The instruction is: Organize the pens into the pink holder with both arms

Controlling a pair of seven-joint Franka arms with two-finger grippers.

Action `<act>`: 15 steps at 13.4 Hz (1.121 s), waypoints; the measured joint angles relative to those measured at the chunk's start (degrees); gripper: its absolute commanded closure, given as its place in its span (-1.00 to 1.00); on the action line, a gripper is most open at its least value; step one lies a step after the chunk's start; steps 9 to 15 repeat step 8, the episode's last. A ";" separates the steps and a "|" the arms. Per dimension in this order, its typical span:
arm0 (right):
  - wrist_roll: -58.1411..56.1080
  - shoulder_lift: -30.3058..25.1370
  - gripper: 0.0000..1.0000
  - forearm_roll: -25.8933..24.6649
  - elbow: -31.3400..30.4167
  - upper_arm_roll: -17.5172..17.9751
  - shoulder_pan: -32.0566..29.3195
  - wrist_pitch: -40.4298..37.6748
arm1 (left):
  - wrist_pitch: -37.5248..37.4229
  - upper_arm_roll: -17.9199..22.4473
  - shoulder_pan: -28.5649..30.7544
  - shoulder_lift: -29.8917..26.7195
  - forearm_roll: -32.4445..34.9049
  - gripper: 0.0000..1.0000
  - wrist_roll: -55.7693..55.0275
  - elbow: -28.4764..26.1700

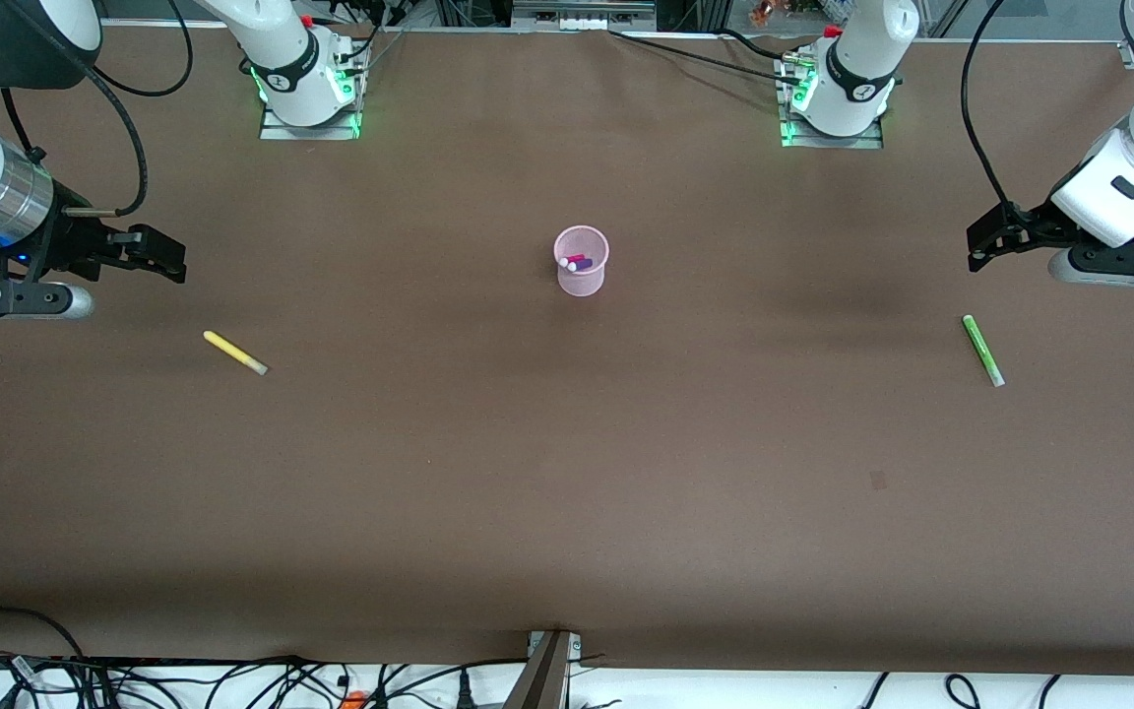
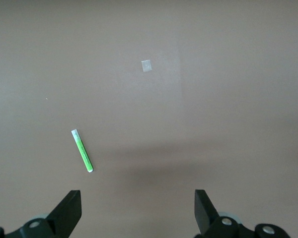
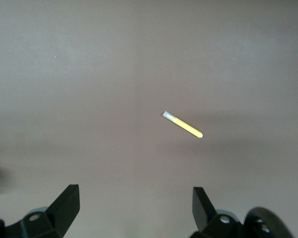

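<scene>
The pink holder (image 1: 582, 261) stands upright mid-table with the magenta pen (image 1: 575, 260) and the purple pen (image 1: 582, 265) inside it. The yellow pen (image 1: 234, 353) lies flat toward the right arm's end; it also shows in the right wrist view (image 3: 183, 125). The green pen (image 1: 982, 350) lies flat toward the left arm's end, also in the left wrist view (image 2: 82, 150). My right gripper (image 1: 161, 258) is open and empty, up over the table beside the yellow pen. My left gripper (image 1: 988, 246) is open and empty, up over the table beside the green pen.
Both arm bases (image 1: 309, 94) (image 1: 838, 103) stand along the table edge farthest from the front camera. A small pale patch (image 2: 146, 65) marks the brown table top (image 1: 567, 473). Cables (image 1: 232, 679) lie off the table edge nearest the front camera.
</scene>
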 measured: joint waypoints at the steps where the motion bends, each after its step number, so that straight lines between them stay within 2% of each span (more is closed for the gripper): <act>1: 0.04 0.00 -0.99 0.06 -0.02 0.00 0.00 -0.04 | 0.00 -0.01 0.00 0.00 0.00 -1.00 0.00 0.00; 15: 0.06 0.00 -0.99 0.60 -0.02 0.00 0.00 -0.17 | 0.00 -0.02 0.00 0.00 0.00 -1.00 0.00 0.00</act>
